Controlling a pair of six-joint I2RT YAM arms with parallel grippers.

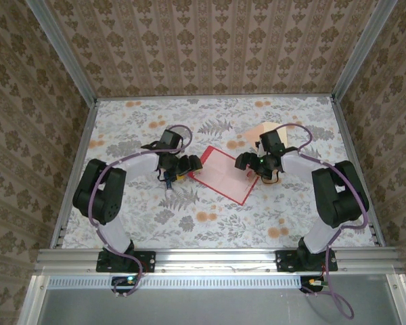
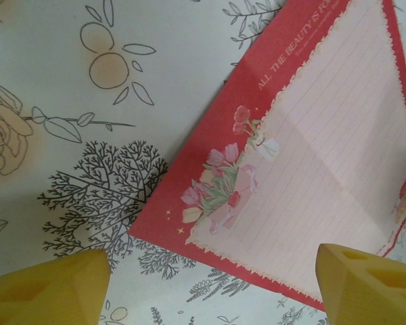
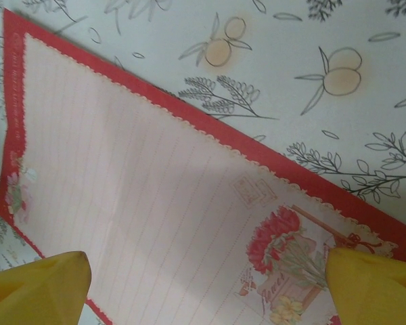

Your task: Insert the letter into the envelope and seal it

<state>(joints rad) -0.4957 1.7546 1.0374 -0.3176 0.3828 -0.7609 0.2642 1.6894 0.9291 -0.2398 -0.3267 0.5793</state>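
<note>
The letter [image 1: 223,175] is lying flat near the middle of the table [image 1: 142,223], turned so its corners are pointing like a diamond. Its red border is showing all the way round in the top view. The envelope [image 1: 257,131] is lying just beyond the letter's far right corner, partly hidden behind the right arm. I cannot tell whether the two papers are touching.

The left gripper [image 1: 193,164] is hanging at the letter's left corner with its yellow fingers [image 2: 54,291] spread wide and nothing between them. In the left wrist view one finger is sitting over bare cloth and the other over the letter's [image 2: 311,169] near edge.

The right gripper [image 1: 243,162] is hovering over the letter's right side, also spread wide and gripping nothing. In the right wrist view its fingers [image 3: 34,288] are straddling the sheet [image 3: 155,203], and the long red edge is running diagonally across with open cloth beyond it.

Bare tablecloth is stretching wide toward the near edge and the far left.
</note>
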